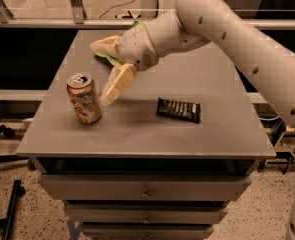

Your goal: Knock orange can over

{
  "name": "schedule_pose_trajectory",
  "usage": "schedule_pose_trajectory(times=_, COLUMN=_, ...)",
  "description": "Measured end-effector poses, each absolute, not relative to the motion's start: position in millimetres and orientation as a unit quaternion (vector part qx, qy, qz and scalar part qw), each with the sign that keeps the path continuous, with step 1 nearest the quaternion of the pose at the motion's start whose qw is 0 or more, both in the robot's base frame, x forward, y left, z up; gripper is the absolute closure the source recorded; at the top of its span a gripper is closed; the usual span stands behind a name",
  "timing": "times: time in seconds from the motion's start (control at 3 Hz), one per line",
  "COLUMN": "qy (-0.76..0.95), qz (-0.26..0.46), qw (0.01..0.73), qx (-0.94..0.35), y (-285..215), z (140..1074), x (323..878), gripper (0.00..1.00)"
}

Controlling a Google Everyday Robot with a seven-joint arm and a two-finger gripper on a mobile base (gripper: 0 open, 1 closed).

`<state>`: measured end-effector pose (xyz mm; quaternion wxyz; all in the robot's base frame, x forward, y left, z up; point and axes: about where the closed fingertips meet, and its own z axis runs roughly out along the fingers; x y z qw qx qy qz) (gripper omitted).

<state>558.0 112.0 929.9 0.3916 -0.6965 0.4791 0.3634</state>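
The orange can (84, 99) stands upright at the front left of the grey table (137, 134), its silver top with pull tab facing up. My gripper (99, 74) hangs just right of and above the can, open, with the fingers spread wide. The lower finger (117, 84) points down and left, its tip a short gap from the can's upper right side. The upper finger (106, 46) points left, above and behind the can. Nothing is held.
A flat dark candy bar (178, 109) lies right of the can at mid table. A green snack bag (108, 59) peeks out behind the gripper. The arm (227, 29) crosses in from the upper right. Drawers (144, 189) sit below the tabletop.
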Motion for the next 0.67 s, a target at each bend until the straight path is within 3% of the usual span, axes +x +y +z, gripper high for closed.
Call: schedule_pose_trajectory(times=0.67, qy=0.464, qz=0.417, qw=0.372, qx=-0.687, y=143.5, z=909.6, x=540.2, gripper=0.00)
